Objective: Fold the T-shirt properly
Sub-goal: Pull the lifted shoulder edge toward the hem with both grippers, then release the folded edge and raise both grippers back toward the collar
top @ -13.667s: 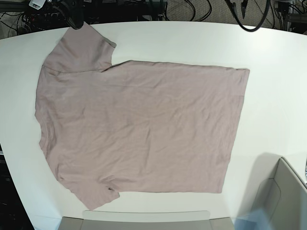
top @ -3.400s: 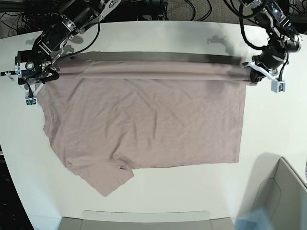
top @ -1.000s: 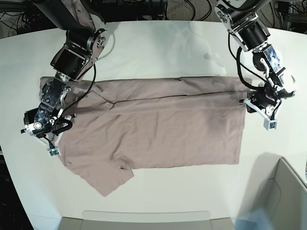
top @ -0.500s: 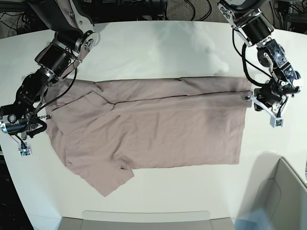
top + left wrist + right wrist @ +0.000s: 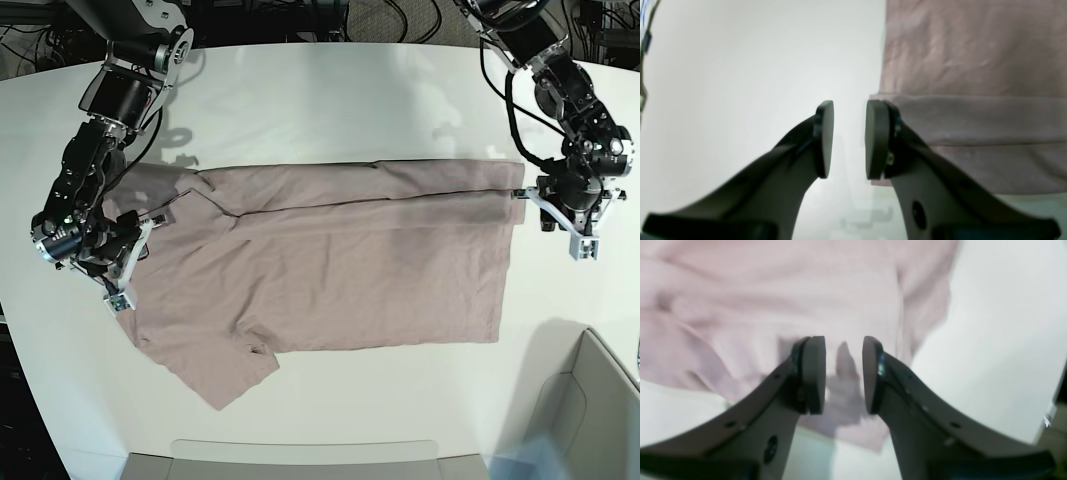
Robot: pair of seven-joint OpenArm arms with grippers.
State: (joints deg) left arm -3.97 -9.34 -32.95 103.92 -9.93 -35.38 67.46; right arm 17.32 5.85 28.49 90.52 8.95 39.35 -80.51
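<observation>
The pink-mauve T-shirt (image 5: 330, 270) lies flat on the white table (image 5: 330, 90), its far long edge folded over onto the body, one sleeve (image 5: 225, 375) sticking out at the near left. My left gripper (image 5: 542, 207) is open and empty at the shirt's right edge. In the left wrist view this gripper (image 5: 848, 140) hangs over bare table, one pad beside the folded hem (image 5: 973, 110). My right gripper (image 5: 118, 285) is open and empty over the shirt's left end. In the right wrist view it (image 5: 843, 373) hovers above wrinkled fabric (image 5: 756, 306).
A grey bin (image 5: 600, 400) stands at the near right corner. A flat grey tray edge (image 5: 300, 452) runs along the near side. Cables and gear (image 5: 400, 20) lie behind the table's far edge.
The right gripper, off the shirt's left side half a second ago, has swung back over its left end. The left gripper has drifted slightly right. The shirt lies unchanged.
</observation>
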